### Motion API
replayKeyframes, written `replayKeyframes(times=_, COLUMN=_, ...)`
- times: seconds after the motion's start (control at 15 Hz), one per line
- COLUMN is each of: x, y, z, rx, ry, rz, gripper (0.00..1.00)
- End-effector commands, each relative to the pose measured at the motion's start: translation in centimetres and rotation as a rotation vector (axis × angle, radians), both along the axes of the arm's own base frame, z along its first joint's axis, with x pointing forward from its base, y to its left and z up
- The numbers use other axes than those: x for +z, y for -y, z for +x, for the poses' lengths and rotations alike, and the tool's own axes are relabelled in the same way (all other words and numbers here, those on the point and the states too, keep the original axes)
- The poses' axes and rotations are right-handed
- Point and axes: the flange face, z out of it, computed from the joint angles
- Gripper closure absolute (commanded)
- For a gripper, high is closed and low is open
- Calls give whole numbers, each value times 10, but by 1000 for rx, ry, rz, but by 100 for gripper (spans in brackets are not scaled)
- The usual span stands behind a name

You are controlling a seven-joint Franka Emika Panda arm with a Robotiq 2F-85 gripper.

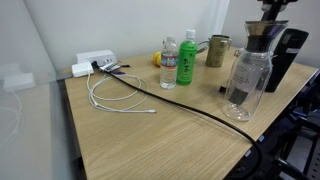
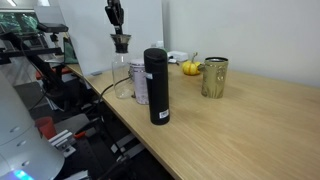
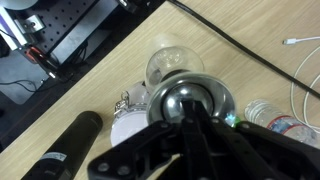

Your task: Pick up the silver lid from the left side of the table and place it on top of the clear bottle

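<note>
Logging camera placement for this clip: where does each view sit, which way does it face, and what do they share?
Exterior view: beyond a table corner, raised, facing across it toward the glass carafe; only the gripper shows, at the top edge.
Exterior view: off another edge, facing the black flask and metal mug; gripper above the carafe.
Wrist view: looks down past the gripper onto the carafe.
Shared: all show carafe and gripper.

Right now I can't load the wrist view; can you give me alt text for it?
Looking down, the dark claw fills the bottom edge, its tips meeting at a shiny round silver object; whether it grips it is unclear. Around it are a clear glass vessel, a black flask and a black cable on the wooden table.
</note>
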Motion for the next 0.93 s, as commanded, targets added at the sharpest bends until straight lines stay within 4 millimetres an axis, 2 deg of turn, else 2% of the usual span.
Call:
replayKeyframes(times=0.0, x=-5, y=-2, z=2, rx=19, ry=10, rz=16, gripper=99)
replayKeyframes(times=0.47, x=-3, y=-15, z=-9, rx=78, ry=-42, rz=35, gripper=98)
replayKeyframes(times=0.67, x=-3, y=-21, z=-13, rx=96, ry=-50, rz=31, gripper=62)
replayKeyframes(times=0.87, x=-3, y=-20, z=-12, rx=81, ry=-42, rz=22, gripper=40)
